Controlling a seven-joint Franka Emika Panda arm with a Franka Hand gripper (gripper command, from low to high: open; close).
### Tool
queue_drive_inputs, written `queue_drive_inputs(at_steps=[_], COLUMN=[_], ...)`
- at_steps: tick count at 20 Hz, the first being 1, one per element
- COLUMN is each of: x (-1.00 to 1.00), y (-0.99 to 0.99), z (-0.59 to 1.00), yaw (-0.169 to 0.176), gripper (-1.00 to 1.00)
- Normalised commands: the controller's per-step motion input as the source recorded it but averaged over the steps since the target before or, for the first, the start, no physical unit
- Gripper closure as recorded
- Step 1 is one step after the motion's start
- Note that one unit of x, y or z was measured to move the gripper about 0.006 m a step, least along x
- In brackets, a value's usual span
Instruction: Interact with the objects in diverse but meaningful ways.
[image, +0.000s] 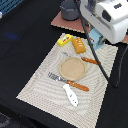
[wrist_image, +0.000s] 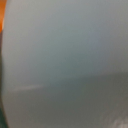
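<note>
My gripper (image: 100, 27) is at the back right of the striped placemat, right over the pale blue house-shaped carton (image: 96, 39). The white hand hides its fingers, so I cannot tell whether it is open or shut. The wrist view is filled by a blurred pale blue-grey surface (wrist_image: 65, 60), very close to the camera, with an orange sliver (wrist_image: 2, 20) at one edge. The orange bread-like block (image: 78, 45) and the yellow printed block (image: 64, 39) lie beside the carton, on the exterior view's left of it. The white paddle-like piece (image: 70, 94) lies near the placemat's front edge.
A tan round plate (image: 73, 68) sits mid-placemat (image: 42, 77). An orange-handled fork (image: 70, 82) lies in front of it and another orange-handled utensil (image: 88, 60) behind it. A dark pot (image: 70, 10) stands on a brown mat at the back. The arm's cable (image: 102, 67) hangs over the placemat's right side.
</note>
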Motion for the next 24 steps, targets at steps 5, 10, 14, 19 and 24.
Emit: queue_drive_inputs(at_steps=[5,10,14,19,24], x=[0.41,0.40,0.31,0.27,0.25], y=[0.47,0.46,0.40,0.37,0.30], z=[-0.19,-0.15,-0.17,-0.15,-0.05], yaw=[0.023,0.018,0.020,0.020,0.005], gripper=[1.00,1.00,1.00,1.00,1.00])
